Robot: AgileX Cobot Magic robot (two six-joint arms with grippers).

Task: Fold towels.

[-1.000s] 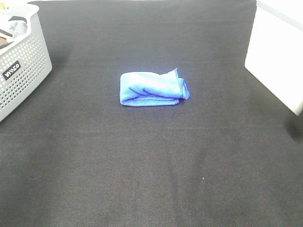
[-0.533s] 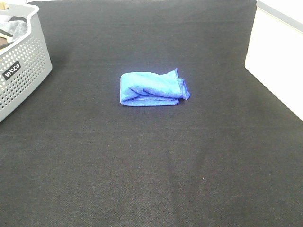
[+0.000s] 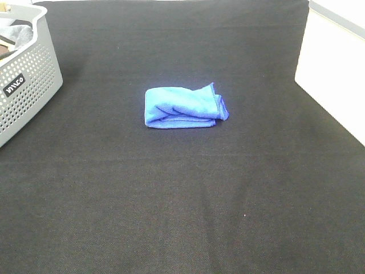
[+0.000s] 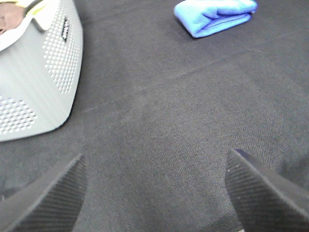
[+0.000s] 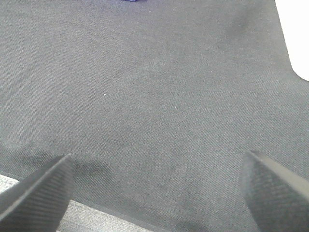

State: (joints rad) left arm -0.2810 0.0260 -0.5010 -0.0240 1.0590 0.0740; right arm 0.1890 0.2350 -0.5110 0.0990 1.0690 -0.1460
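Note:
A blue towel [image 3: 183,107] lies folded into a small bundle on the black table cloth [image 3: 182,194], near the middle of the table. It also shows in the left wrist view [image 4: 216,16]. Neither arm shows in the exterior high view. My left gripper [image 4: 154,193] is open and empty, high over the cloth near the basket, far from the towel. My right gripper [image 5: 159,188] is open and empty over bare cloth near the table's front edge. Only a sliver of the towel [image 5: 131,1] shows in the right wrist view.
A grey perforated basket [image 3: 25,74] with cloths inside stands at the far left; it also shows in the left wrist view [image 4: 38,77]. A white surface [image 3: 336,68] borders the cloth on the right.
A dark blur at the right edge one second ago, probably the right arm, has left the exterior high view. The towel has not moved.

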